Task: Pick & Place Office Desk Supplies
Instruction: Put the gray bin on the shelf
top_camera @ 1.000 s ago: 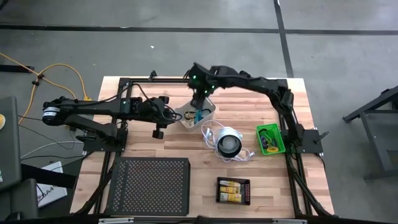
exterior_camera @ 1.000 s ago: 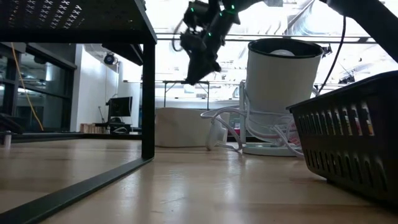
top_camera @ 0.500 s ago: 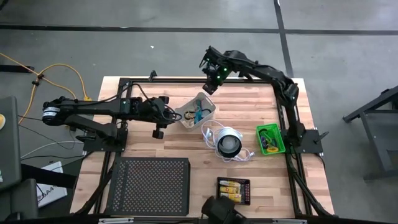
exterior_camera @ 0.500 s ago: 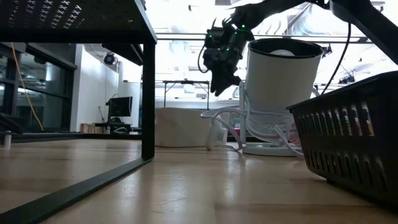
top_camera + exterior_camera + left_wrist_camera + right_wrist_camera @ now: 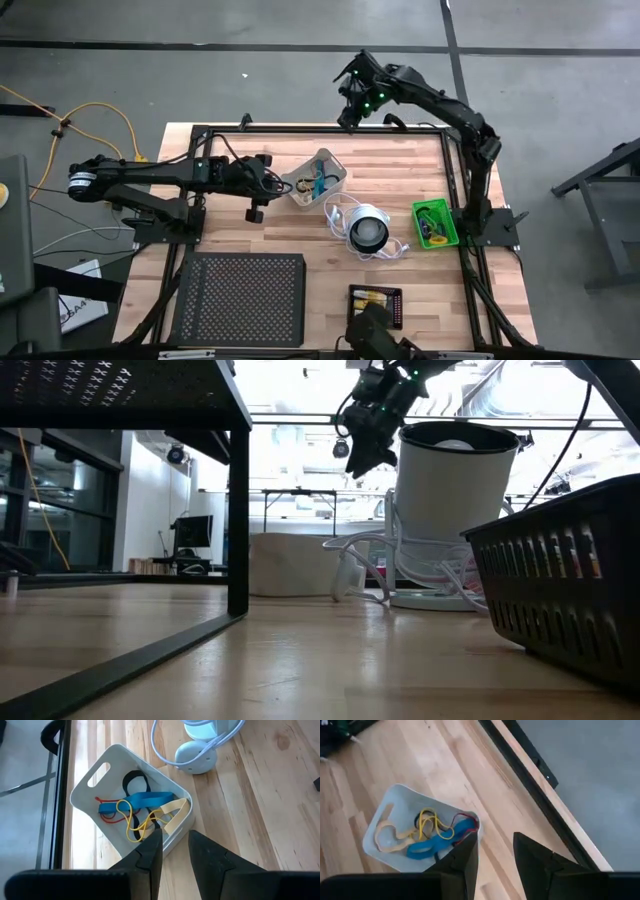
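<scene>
The wooden worktop (image 5: 300, 235) is ringed by a black frame rail along its left, far and right edges. At its near left stands a large black perforated tray (image 5: 240, 297), reaching up to the near edge. The right arm (image 5: 450, 110) rises from its base at the right edge and reaches back over the far rail, so the right gripper (image 5: 349, 108) hangs high above the far edge, clear of everything on the wood; its fingers (image 5: 465, 860) stand a narrow gap apart and hold nothing. The left arm (image 5: 150, 178) lies low across the left side, and the left gripper (image 5: 268, 183) sits just left of the white tray (image 5: 317, 180), its fingers (image 5: 150, 852) narrowly parted and empty, tips just beside the tray's rim.

The round white-and-black object (image 5: 367, 229) with its white cord (image 5: 338, 212) sits at mid-worktop, just right of and nearer than the white tray. A green tray (image 5: 435, 222) lies near the right rail, and a small black tray (image 5: 375, 305) with at least 3 yellow-and-white packs (image 5: 373, 307) lies by the near edge. Open wood runs along the far side between the white tray and the right rail.

Inside the white tray lie the loops: a blue band (image 5: 137, 802), a yellow loop (image 5: 131, 820), a tan loop (image 5: 172, 817), a black loop (image 5: 134, 781) and a thin red loop (image 5: 107, 812), tangled together.
</scene>
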`<state>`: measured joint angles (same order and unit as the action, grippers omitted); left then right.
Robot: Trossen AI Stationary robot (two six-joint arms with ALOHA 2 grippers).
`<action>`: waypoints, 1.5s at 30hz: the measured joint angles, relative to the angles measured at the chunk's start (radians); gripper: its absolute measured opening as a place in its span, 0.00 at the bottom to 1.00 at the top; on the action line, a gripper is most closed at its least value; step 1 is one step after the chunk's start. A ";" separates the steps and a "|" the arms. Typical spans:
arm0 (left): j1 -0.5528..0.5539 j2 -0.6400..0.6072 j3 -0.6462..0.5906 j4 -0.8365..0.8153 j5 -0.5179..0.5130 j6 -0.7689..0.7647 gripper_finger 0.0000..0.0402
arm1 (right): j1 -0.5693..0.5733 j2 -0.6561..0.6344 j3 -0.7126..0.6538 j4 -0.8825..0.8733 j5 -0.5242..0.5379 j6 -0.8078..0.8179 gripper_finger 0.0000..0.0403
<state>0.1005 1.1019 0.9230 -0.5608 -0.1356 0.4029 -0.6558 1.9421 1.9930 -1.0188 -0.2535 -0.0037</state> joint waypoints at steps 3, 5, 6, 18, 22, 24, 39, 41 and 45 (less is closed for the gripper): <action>0.000 0.000 0.000 0.002 0.000 -0.008 0.22 | -0.008 -0.001 0.000 0.009 0.053 0.010 0.28; 0.000 0.000 0.000 0.002 0.000 -0.008 0.22 | -0.007 0.004 0.000 0.026 0.081 0.032 0.28; 0.000 0.000 0.000 0.004 0.000 -0.007 0.22 | -0.006 0.005 0.000 0.045 0.092 0.038 0.28; 0.000 0.000 0.000 0.019 0.000 -0.008 0.22 | -0.063 -0.116 -0.007 0.319 -0.299 0.072 0.28; 0.000 0.000 0.000 0.020 0.000 -0.008 0.22 | -0.087 -0.292 -0.169 0.515 -0.264 0.144 0.28; 0.000 0.000 0.000 0.022 0.000 -0.008 0.22 | -0.060 -0.395 -0.325 0.670 -0.180 0.175 0.28; 0.000 0.000 0.000 0.023 0.000 -0.009 0.22 | -0.026 -0.834 -1.185 1.474 0.211 0.247 0.28; 0.000 0.000 0.000 0.023 0.000 -0.012 0.22 | -0.038 -0.837 -1.217 1.492 0.244 0.254 0.28; 0.000 0.000 0.000 0.023 0.000 -0.012 0.22 | -0.054 -0.835 -1.228 1.470 0.255 0.265 0.28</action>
<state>0.1005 1.1019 0.9226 -0.5377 -0.1352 0.3912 -0.7096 1.1075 0.7654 0.4514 0.0019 0.2614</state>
